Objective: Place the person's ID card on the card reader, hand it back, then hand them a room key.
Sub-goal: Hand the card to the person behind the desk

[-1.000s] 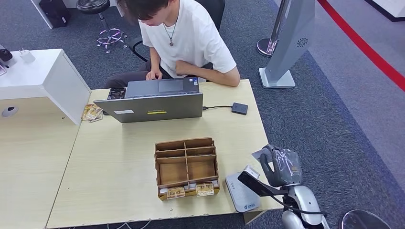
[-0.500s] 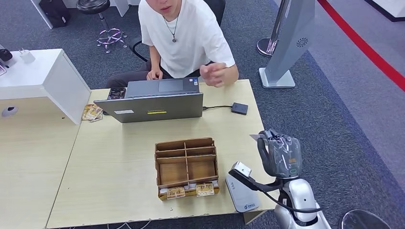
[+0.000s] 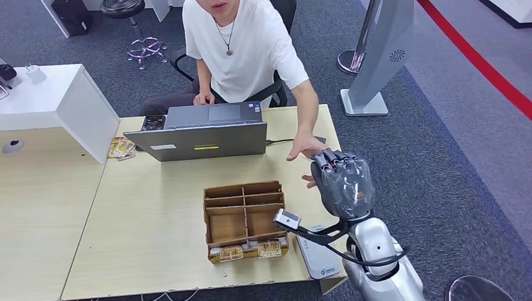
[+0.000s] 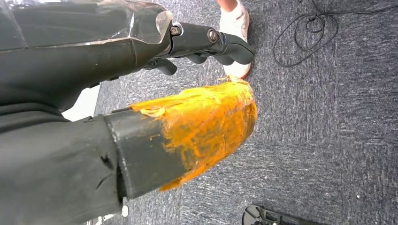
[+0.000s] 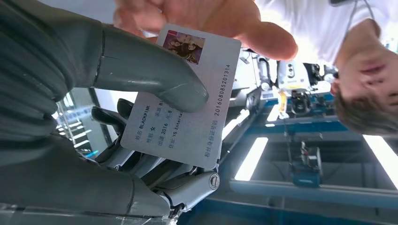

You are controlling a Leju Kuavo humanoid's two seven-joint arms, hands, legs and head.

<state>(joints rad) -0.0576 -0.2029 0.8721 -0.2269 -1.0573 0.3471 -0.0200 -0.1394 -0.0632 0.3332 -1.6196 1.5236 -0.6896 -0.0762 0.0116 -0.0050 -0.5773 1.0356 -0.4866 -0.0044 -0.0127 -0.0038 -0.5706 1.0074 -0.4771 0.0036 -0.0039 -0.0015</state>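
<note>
ID card point(image 5: 183, 98) pinned under the thick thumb of our right hand point(image 3: 342, 182), its back lying against the darker fingers point(image 5: 141, 161), printed face and small photo turned toward the wrist camera. From the head view we see that hand raised above the middle of the desk's right edge, palm away from us. The person's hand point(image 3: 307, 150) reaches in just beyond our fingertips; in the wrist view its fingers sit at the card's photo end, though we cannot tell whether they touch it. Below and just beside our right wrist lies the white card reader point(image 3: 317, 257) at the desk's near edge. Left of the hand stands the brown compartment box point(image 3: 244, 219), with room keys point(image 3: 251, 251) along its near side. Our left hand point(image 4: 202, 126) hangs over grey carpet, fingers apart and holding nothing.
</note>
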